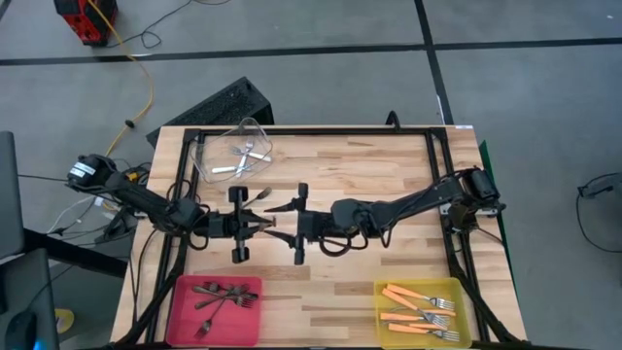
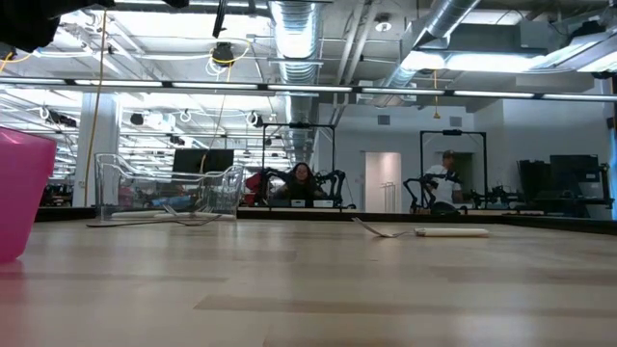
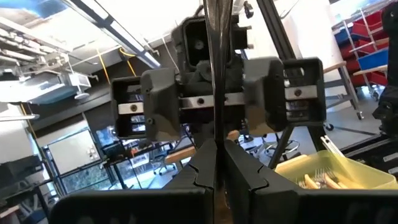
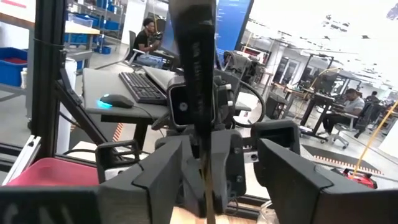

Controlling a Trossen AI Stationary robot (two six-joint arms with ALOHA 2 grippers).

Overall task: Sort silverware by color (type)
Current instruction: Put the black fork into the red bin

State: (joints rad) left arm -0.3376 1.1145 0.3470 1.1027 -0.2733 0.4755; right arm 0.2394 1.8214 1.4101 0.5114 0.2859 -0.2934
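Note:
My two grippers meet head-on over the middle of the table. My left gripper is shut on a slim dark fork that stands upright. My right gripper is open. Its fingers stand either side of the left fingertips and the fork, without visible touch. Dark forks lie in the pink bin, orange-handled ones in the yellow bin and silver ones in the clear bin. Two more forks lie flat on the table. My left gripper pinches the dark fork between its two fingers, on the lower stretch of the fork. The fingers come level from the table's left side and lie across it. The fork is lifted clear and stands upright above the fingers.
A black frame runs around the table's edge. The clear bin stands at the far left, the pink bin at the near left, the yellow bin at the near right. A person sits in the room beyond the table.

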